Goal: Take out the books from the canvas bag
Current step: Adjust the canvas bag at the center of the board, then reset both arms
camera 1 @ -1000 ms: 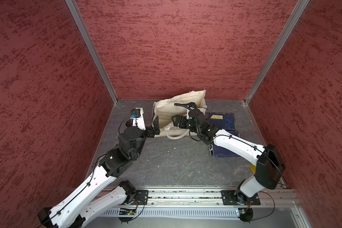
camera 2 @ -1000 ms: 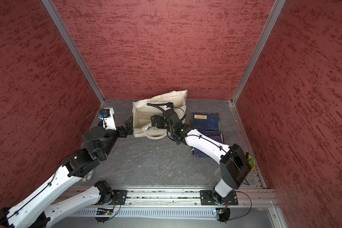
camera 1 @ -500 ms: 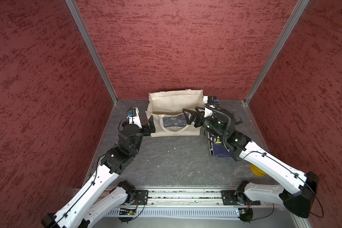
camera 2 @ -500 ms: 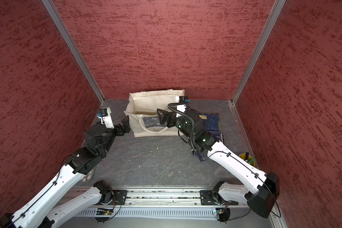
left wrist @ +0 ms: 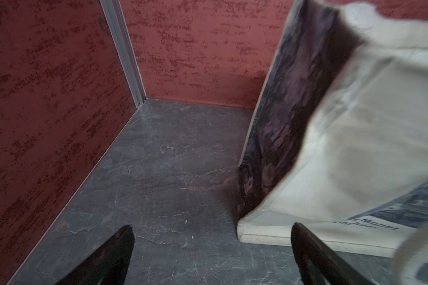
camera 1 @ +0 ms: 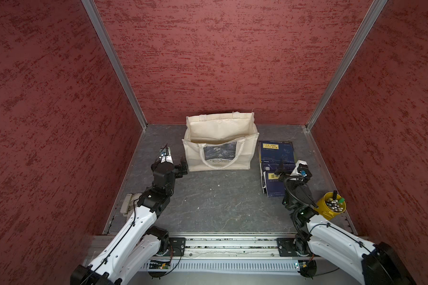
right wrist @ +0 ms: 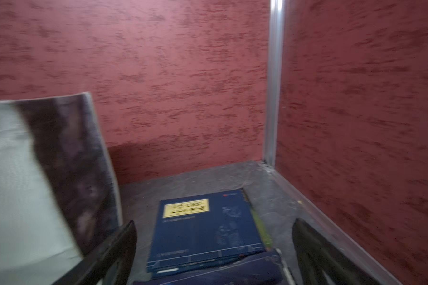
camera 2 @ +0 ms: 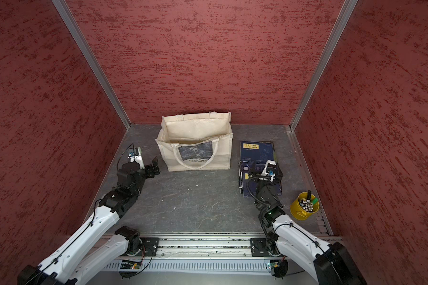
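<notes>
Left gripper (left wrist: 212, 224), right gripper (right wrist: 214, 220): fingers apart, empty. We judge a snagging reach could tip bag (camera 1: 244, 158) at twelve onto books (camera 1: 276, 155) at two.

In both top views the canvas bag (camera 1: 242, 158) stands upright at 12 o'clock by the back wall (camera 1: 220, 61), its mouth open to reach from above; bare floor (camera 1: 215, 197) lies open at its 6 o'clock; the books (camera 1: 276, 153) lie flat at its 3 o'clock, a narrow gap between; a yellow bucket (camera 1: 331, 206) blocks 4 o'clock; the left gripper (camera 1: 183, 167), jaws apart, crowds the bag's 9 o'clock
</notes>
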Controlling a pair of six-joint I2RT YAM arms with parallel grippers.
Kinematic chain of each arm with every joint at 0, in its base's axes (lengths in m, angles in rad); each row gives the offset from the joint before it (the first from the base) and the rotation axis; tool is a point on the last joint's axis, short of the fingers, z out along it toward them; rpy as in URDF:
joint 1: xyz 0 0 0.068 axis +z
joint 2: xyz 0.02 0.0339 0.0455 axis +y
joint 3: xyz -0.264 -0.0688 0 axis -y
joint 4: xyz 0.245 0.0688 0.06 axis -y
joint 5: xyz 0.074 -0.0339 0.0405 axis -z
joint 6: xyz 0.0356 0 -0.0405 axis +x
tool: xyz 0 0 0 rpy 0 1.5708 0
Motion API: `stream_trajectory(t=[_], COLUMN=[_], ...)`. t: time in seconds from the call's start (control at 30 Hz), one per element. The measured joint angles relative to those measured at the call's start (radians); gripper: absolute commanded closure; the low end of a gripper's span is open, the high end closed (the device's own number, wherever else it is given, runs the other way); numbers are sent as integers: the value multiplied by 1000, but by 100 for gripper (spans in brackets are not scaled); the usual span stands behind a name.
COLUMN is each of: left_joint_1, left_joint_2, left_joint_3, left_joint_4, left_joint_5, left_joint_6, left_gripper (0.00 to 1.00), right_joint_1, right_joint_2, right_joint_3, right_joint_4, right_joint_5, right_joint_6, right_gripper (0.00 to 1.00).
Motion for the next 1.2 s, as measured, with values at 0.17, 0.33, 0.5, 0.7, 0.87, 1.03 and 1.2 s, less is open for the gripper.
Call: stream_trajectory(t=[0.17, 0.33, 0.5, 0.7, 0.87, 1.03, 1.2], left_joint_1=[114, 180, 291, 316, 310, 311, 310], left_joint_2=[176, 270, 380, 538, 676, 679, 679], left_joint_3=[-14, -101, -145, -159, -177, -181, -181], left_joint_4=[85, 310, 496, 744, 891, 953, 978], left_joint_5=[82, 136, 211, 308, 391, 412, 420], left_joint_6=[-8, 19, 27, 72, 109, 119, 122], left_gripper=[0, 0, 0, 0, 0, 0, 0], right_joint_1=[-170, -301, -370, -456, -458, -458, -458], right_joint_2=[229, 505, 591, 634, 638, 638, 638], right_joint_3=[-2, -31, 26, 40, 21, -7, 21], right_joint_4=[195, 377, 359, 411, 437, 476, 451], right_joint_5=[-13, -98, -258, -447, -498, -553, -576], right_joint_6=[7, 52, 84, 122, 129, 125, 125], right_gripper=[1, 1, 1, 1, 1, 1, 1])
